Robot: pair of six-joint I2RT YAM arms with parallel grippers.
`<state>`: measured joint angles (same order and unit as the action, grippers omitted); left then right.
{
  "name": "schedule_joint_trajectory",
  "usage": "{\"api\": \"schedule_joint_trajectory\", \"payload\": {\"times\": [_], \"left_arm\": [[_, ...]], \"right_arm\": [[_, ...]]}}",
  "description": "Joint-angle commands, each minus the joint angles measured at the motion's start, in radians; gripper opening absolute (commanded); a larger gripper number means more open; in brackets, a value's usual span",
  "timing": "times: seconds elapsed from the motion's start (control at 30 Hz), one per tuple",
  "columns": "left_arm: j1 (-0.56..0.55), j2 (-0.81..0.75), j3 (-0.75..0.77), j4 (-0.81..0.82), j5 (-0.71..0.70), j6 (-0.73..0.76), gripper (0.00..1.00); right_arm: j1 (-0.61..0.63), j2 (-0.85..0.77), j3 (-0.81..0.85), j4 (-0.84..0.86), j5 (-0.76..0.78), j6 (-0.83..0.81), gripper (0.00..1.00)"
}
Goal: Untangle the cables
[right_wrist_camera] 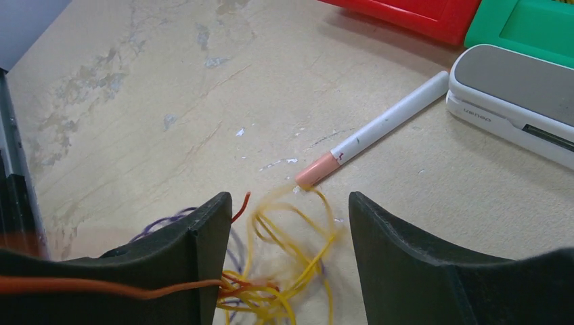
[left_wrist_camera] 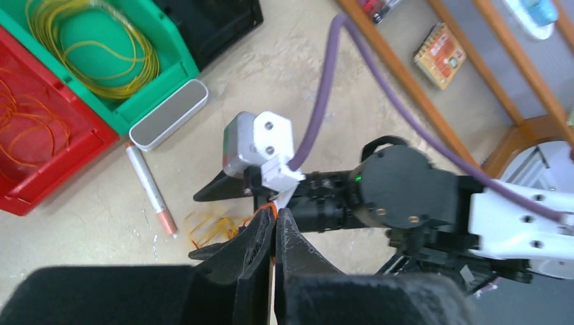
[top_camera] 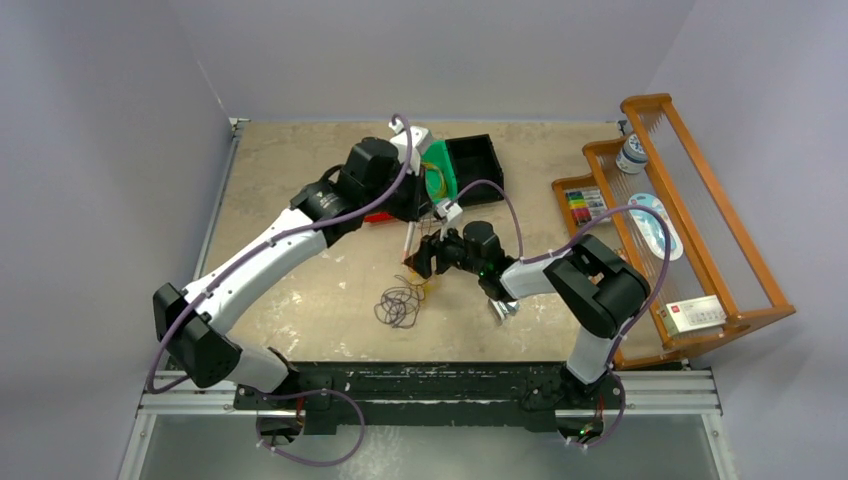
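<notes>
Presently, two bins loaded.
Green bin (left_wrist_camera: pixel 172 76) holds yellow cable (left_wrist_camera: pixel 141 59); red bin (left_wrist_camera: pixel 80 153) holds orange cable (left_wrist_camera: pixel 20 118). Left gripper (left_wrist_camera: pixel 274 218) pinches orange strand (left_wrist_camera: pixel 268 205); right gripper (right_wrist_camera: pixel 288 203) gapes over yellow tangle (right_wrist_camera: pixel 308 271).

Right of the pen (right_wrist_camera: pixel 379 128), the white case (right_wrist_camera: pixel 514 101) runs off the frame. Below the pen's tip, the yellow cable (right_wrist_camera: pixel 284 298) is blurred and cut by the lower edge. The purple cable (right_wrist_camera: pixel 162 223) lies mostly behind a finger (right_wrist_camera: pixel 196 271) of the right gripper (right_wrist_camera: pixel 291 203). Left wrist view, right of the pen: the red-orange cable (left_wrist_camera: pixel 269 207) shows only as a sliver at the pinched tips of the left gripper (left_wrist_camera: pixel 274 220).
</notes>
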<state>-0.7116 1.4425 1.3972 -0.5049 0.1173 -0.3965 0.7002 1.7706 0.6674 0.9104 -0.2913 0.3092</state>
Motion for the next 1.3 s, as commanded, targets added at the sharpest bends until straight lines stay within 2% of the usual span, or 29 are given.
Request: {"api": "schedule_joint_trajectory", "payload": {"times": [0.0,0.27,0.5,0.63,0.77,0.9,1.07,1.27], "left_arm": [[-0.004,-0.055,0.168,-0.053,-0.015,0.030,0.00],[-0.003,-0.045,0.377,-0.110,-0.096,0.050,0.00],[-0.002,-0.035,0.498,-0.142,-0.188,0.075,0.00],[-0.003,-0.031,0.554,-0.149,-0.226,0.085,0.00],[-0.002,-0.019,0.631,-0.170,-0.266,0.098,0.00],[-0.003,-0.012,0.690,-0.175,-0.311,0.112,0.00],[-0.003,-0.002,0.727,-0.176,-0.359,0.128,0.00],[-0.002,0.006,0.695,-0.187,-0.422,0.136,0.00]], "right_arm": [[0.016,0.004,-0.003,0.044,0.043,0.001,0.66],[0.024,0.015,-0.037,0.047,0.053,-0.003,0.64],[0.029,0.029,-0.072,0.071,0.056,0.005,0.62],[0.028,0.034,-0.094,0.093,0.059,0.008,0.55],[0.028,0.038,-0.108,0.111,0.057,0.013,0.39],[0.029,0.042,-0.119,0.127,0.050,0.018,0.32],[0.029,0.018,-0.134,0.130,0.036,0.014,0.32],[0.028,-0.110,-0.199,0.093,0.039,-0.013,0.36]]}}
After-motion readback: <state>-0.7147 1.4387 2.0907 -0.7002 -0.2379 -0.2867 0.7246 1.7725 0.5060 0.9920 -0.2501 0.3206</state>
